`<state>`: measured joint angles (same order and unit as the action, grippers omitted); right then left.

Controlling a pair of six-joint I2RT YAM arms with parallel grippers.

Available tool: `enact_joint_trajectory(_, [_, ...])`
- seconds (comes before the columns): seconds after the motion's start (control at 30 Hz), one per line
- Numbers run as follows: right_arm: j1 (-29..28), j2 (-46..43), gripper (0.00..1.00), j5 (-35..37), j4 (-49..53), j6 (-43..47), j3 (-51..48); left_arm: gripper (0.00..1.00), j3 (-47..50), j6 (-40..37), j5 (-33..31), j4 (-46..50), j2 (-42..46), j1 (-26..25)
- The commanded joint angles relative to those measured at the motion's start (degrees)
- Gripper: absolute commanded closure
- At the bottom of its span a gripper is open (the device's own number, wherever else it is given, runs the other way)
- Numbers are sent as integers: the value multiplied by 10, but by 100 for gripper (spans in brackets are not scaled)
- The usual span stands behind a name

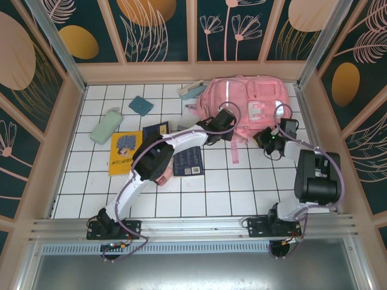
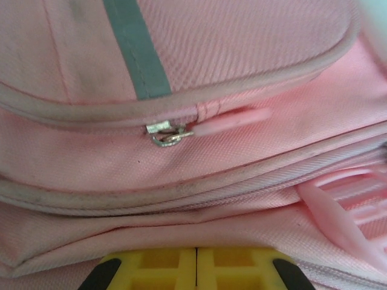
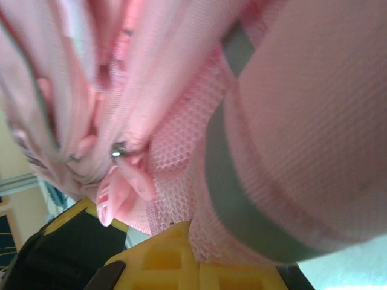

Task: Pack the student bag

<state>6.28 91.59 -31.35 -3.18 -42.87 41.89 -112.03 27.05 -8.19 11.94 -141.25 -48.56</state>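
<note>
left tool (image 2: 196,266) closed against large pink fabric backpack (image 1: 248,99) | right tool (image 3: 196,272) closed at its side | backpack far right on tiled tabletop (image 1: 242,187) | risk: thin fabric slips free, zip unopened

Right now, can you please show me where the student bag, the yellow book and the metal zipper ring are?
student bag (image 1: 266,93), top external view, on its pink front fabric.
yellow book (image 1: 124,152), top external view, middle of its cover.
metal zipper ring (image 2: 171,135), left wrist view, on the silver ring.
</note>
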Motion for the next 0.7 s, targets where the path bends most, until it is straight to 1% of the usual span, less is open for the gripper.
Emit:
enact_joint_trajectory(0.0, [4,35,100,9,-8,28,32,92,-44,-11,-23,26,-38,16])
enact_joint_trajectory(0.13, [4,58,100,30,-9,35,46,92,-45,-13,-18,27,-36,16])
enact_joint_trajectory(0.2, [5,67,100,31,-8,36,50,92,-32,-13,1,22,-18,17])
enact_joint_trajectory(0.37, [3,63,100,28,-11,33,47,85,80,-23,76,-75,69,10])
enact_joint_trajectory(0.43, [2,61,100,27,-11,32,47,82,98,-40,90,-91,85,2])
enact_joint_trajectory(0.53, [3,61,100,24,-12,30,46,81,89,-69,113,-90,77,-12])
enact_joint_trajectory(0.67, [-1,61,100,16,-12,28,46,81,41,-91,108,-57,36,-25])
